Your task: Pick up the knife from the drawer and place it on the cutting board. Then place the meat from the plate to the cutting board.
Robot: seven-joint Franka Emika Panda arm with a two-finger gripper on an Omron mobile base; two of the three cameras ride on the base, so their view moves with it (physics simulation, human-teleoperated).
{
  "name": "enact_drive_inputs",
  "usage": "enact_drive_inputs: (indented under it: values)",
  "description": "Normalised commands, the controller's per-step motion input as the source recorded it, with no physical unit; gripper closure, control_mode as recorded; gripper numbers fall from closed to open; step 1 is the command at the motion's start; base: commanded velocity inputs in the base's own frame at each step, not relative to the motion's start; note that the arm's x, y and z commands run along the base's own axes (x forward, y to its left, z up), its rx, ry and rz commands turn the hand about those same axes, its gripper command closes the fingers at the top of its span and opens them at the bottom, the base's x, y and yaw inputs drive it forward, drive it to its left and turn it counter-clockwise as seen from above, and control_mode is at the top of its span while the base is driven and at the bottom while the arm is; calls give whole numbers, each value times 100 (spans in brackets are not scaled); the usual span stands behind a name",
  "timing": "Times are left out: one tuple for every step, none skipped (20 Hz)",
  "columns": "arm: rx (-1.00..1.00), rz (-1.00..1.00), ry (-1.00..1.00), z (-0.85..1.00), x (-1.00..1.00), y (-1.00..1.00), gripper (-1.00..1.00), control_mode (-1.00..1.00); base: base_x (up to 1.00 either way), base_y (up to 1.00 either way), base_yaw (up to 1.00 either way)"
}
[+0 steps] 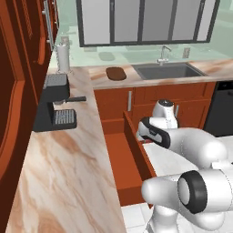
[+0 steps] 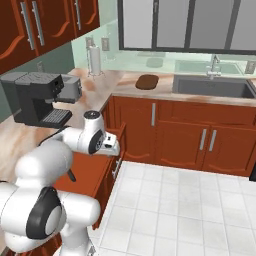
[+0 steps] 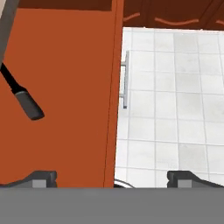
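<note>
The drawer (image 3: 61, 87) stands pulled out from the cabinet run, its reddish-brown floor filling the left half of the hand view and its front panel running as a vertical edge down the middle, with the silver bar handle (image 3: 125, 78) just right of that edge over the white floor tiles (image 3: 175, 109). The knife (image 3: 24, 98) lies flat on the drawer floor at the left edge of the hand view, rounded black handle toward the centre, blade running off the upper left. The gripper (image 3: 111, 177) hangs above the drawer front with its jaws fully spread and nothing between them; one fingertip sits over the drawer floor, the other over the tiles, so the hand is offset to the right of the knife, which is well apart from both fingertips. The cutting board (image 1: 116, 73) rests on the counter in the upper centre of the left base view, just left of the sink (image 1: 168, 70). Judged from this layout, the hand must shift toward the knife handle and descend before any grasp.
</note>
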Motion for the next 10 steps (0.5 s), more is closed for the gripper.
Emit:
enact_drive_inputs:
  values:
    - [0,0,12,-34,21,0,-100,-100,0,0,0]
    - [0,0,11,-37,17,0,-100,-100,0,0,0]
    - [0,0,10,-39,14,0,-100,-100,0,0,0]
    - [0,0,10,-44,11,0,-100,-100,0,0,0]
    - [0,0,8,-43,6,0,-100,-100,0,0,0]
    - [0,0,8,-46,4,0,-100,-100,0,0,0]
    - [0,0,7,-49,0,0,-100,-100,0,0,0]
    - [0,0,6,-54,0,0,-100,-100,0,0,0]
    - [0,0,4,-56,0,0,-100,-100,0,0,0]
    - [0,0,4,-52,0,0,-100,-100,0,0,0]
